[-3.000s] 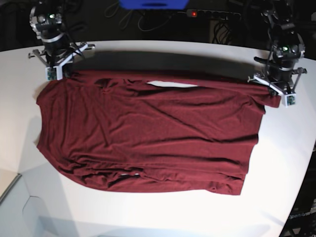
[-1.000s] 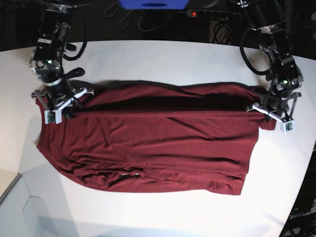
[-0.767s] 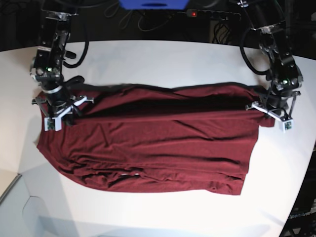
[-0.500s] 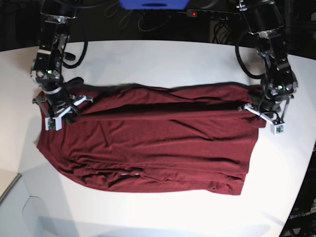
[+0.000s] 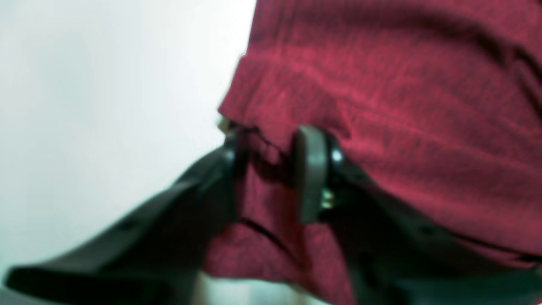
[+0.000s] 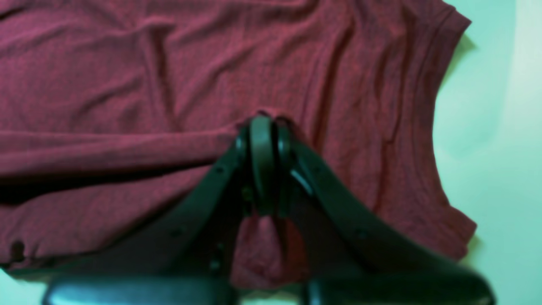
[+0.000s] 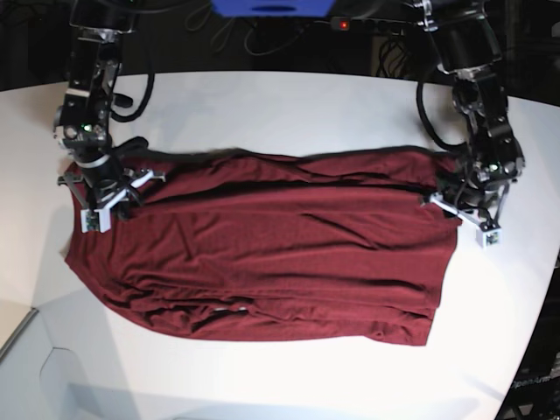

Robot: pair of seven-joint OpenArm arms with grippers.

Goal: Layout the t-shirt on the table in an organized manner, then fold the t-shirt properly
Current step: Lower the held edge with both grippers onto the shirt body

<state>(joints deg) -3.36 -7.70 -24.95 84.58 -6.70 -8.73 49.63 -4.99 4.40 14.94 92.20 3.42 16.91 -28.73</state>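
L gripper: jaws are seen parted in the L wrist view, w/ a fold of the t-shirt hem lying between the fingers; the frame is blurred, so whether cloth is still pinched can't be told, but the pads seem to stand off it. White table is shown at 9 o'clock of the gripper.

R gripper: jaws are pressed together, clenched on a bunched ridge of the t-shirt. Fabric is spread from 9 to 2 o'clock of it, and a sleeve edge w/ table beyond is seen at 3 o'clock.

Base view: L gripper is placed at the shirt's 3 o'clock edge, R gripper at its 9–10 o'clock corner. The t-shirt is laid flat across mid-table, long side running 9 to 3, w/ the 12 o'clock strip folded down onto the body. Wrinkles are gathered along the 6 o'clock edge. The table is left bare at 12 o'clock of the garment.
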